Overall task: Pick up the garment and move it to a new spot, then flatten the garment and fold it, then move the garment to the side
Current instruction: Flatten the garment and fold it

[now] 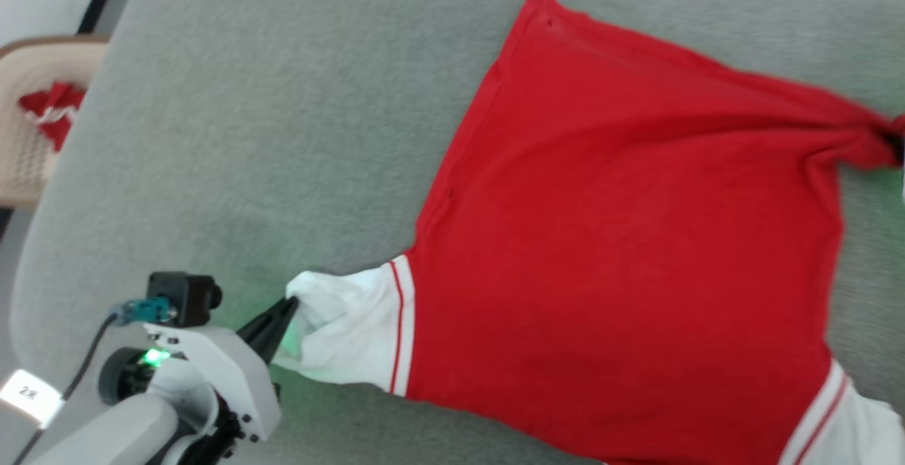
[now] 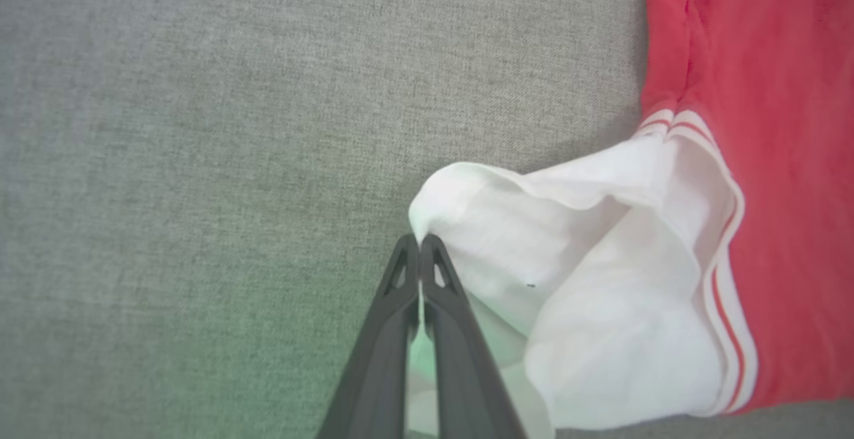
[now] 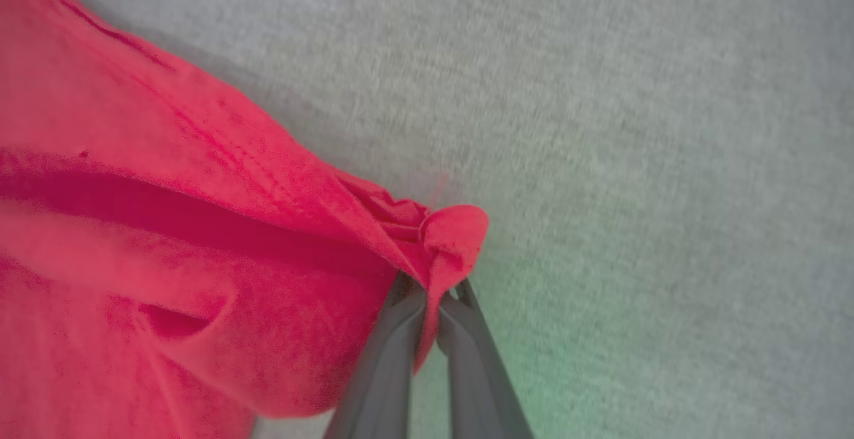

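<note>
We see the garment (image 1: 622, 239) spread on the grey surface (image 1: 283, 133) at the right of the head view, soft and light we judge, so we hold edges: left gripper (image 2: 419, 245) closed on the white sleeve (image 2: 600, 279), right gripper (image 3: 432, 292) closed on a bunched red corner (image 3: 454, 232)

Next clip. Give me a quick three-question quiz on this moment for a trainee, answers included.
1. True or false: the left claw is shut on a white sleeve of the T-shirt.
2. What does the right claw grip? A) a white sleeve; B) a bunch of red cloth at the T-shirt's edge; C) nothing.
3. Fill in: the surface beneath the T-shirt is ____ in colour.
Key: 1 true; 2 B; 3 grey.
</note>
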Controlling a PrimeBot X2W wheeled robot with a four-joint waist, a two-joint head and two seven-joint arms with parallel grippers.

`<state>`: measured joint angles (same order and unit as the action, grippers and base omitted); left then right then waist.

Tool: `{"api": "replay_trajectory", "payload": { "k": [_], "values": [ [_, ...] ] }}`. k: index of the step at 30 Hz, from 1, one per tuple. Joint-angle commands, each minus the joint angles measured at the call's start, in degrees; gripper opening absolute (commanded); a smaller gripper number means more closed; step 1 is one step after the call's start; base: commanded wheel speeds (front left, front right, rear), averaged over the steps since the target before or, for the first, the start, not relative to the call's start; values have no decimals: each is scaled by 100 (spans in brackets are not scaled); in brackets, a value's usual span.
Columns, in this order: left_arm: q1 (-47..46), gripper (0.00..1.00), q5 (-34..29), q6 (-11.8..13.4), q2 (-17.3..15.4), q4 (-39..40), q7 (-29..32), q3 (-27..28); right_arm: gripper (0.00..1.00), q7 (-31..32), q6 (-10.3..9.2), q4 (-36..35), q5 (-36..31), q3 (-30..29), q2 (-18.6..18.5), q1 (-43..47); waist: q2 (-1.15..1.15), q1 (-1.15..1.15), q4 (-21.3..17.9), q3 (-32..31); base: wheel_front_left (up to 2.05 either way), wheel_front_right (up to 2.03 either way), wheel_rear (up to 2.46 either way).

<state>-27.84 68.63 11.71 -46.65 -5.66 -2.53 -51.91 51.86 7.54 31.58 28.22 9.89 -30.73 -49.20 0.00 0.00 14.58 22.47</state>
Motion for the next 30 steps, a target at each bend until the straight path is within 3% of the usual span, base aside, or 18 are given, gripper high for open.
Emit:
{"api": "replay_trajectory", "payload": {
  "k": [1, 11, 19, 25, 30],
  "values": [
    [54, 0, 18, 39, -45, 15, 8, 15, 0, 26, -11, -35, 10, 15, -13, 191, 0, 0, -337, -281, 0, 0, 0],
    [275, 0, 72, 284, -474, 488, 98, 60, 0, 387, -11, -2033, 560, -812, 58, 2514, 0, 0, -1008, -617, 0, 0, 0],
    [357, 0, 117, 348, -635, 652, 137, 83, 0, 615, -11, -3093, 511, -1835, 712, 4433, 0, 0, -1254, -687, 0, 0, 0],
    [380, 0, 139, 330, -671, 678, 148, 85, 0, 343, -11, -3315, 266, -2220, 1302, 5117, 0, 0, -1333, -672, 0, 0, 0],
    [354, 0, 136, 289, -627, 641, 150, 69, 0, -163, -16, -2602, -17, -2027, 1619, 5134, 0, 0, -1349, -642, 0, 0, 0]
  ]
}}
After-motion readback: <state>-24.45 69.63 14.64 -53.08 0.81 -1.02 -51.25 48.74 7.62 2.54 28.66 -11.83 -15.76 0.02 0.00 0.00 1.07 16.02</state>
